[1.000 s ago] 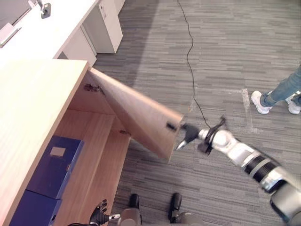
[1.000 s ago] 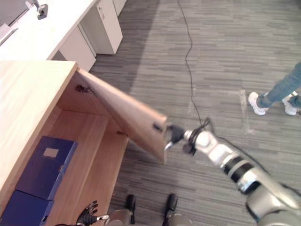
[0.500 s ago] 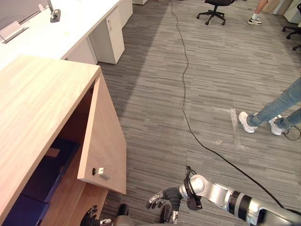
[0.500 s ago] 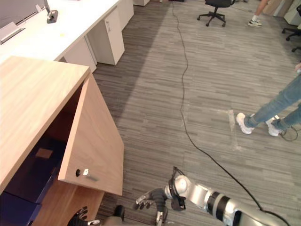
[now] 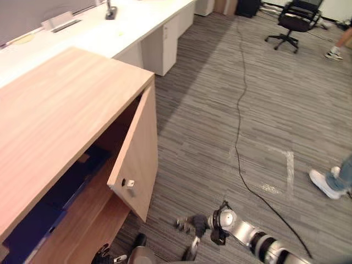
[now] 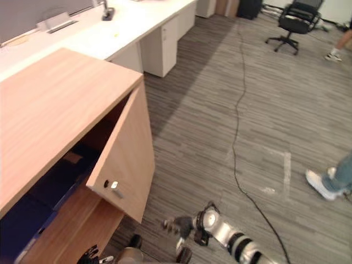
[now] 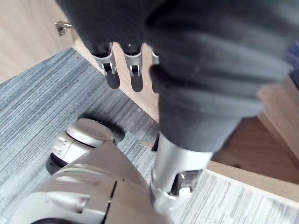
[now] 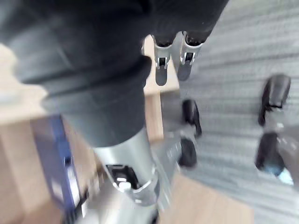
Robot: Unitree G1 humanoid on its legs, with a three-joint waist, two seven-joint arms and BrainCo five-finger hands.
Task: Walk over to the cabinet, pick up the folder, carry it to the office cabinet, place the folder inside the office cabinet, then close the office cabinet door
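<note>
At 8 o'clock inside the cabinet (image 5: 60,104), the blue folder (image 5: 28,235) lies in shadow behind the door (image 5: 137,159), which stands ajar. The right hand (image 5: 193,224) hangs at 6 o'clock over the carpet (image 5: 220,110), fingers loose and empty. The left hand (image 5: 104,254) is at 7 o'clock, fingers straight and empty.

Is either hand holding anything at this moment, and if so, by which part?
Nothing is held: the right hand hangs empty near the cabinet door, the left hand empty too.
</note>
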